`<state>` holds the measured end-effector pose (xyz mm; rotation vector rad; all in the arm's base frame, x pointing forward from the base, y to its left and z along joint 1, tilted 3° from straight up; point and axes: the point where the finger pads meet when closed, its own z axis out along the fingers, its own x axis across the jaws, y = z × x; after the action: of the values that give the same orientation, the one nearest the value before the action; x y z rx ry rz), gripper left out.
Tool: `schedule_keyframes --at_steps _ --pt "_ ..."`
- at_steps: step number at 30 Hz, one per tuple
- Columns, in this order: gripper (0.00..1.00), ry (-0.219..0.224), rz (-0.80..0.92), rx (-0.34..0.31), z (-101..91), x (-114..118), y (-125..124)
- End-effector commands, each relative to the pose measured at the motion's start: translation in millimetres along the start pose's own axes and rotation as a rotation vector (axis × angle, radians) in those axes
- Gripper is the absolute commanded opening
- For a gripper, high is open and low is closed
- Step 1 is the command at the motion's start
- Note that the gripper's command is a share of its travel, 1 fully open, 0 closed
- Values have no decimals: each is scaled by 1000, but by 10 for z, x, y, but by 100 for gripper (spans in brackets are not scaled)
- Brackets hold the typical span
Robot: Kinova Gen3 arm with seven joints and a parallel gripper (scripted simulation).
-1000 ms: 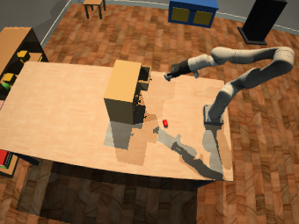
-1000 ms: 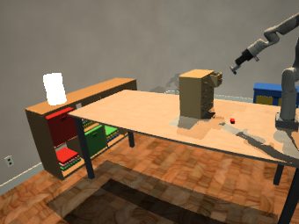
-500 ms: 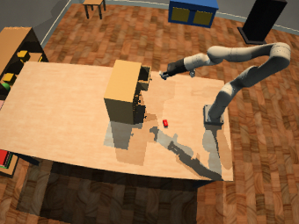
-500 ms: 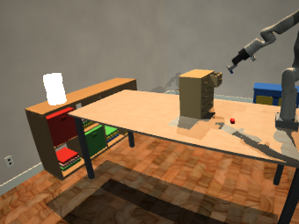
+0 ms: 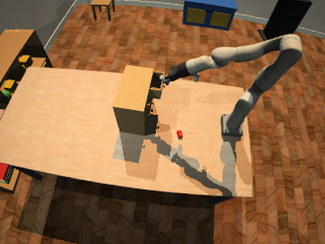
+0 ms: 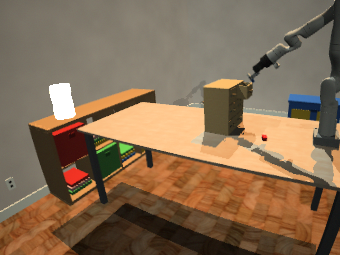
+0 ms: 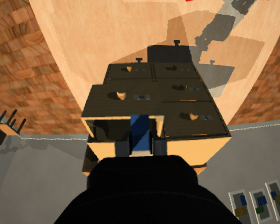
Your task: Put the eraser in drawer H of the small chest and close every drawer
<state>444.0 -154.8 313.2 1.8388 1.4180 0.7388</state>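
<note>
The small chest (image 5: pixel 133 90) (image 6: pixel 216 109) (image 7: pixel 202 146) stands upright on the table. Its top drawer (image 5: pixel 156 92) (image 6: pixel 248 91) (image 7: pixel 104 103), at the left in the wrist view, is pulled partly out; its dark inside shows. The other drawer fronts look pushed in; their labels are too small to read. My gripper (image 5: pixel 165 80) (image 6: pixel 251 77) (image 7: pixel 140 139) is shut on the eraser (image 7: pixel 140 130), a blue block with a pale end. It holds the eraser over the open drawer, nearer that drawer's right wall in the wrist view. Whether they touch cannot be told.
A small red object (image 5: pixel 180 134) (image 6: pixel 264 137) (image 7: pixel 189 0) lies on the table (image 5: pixel 72 118) (image 6: pixel 150 128) in front of the chest, towards the arm's base. A shelf unit (image 6: pixel 47 163) stands beyond the table's far end, and a blue cabinet (image 5: pixel 210 0) (image 6: pixel 305 101) stands on the floor.
</note>
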Motion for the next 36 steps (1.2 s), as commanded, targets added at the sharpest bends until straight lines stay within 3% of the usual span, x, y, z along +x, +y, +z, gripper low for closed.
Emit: schedule_keyframes --at_steps 1,18,36 --pt "45 9 9 16 143 1 26" --pt "45 9 9 16 360 1 203" --pt "45 9 9 16 414 1 246"
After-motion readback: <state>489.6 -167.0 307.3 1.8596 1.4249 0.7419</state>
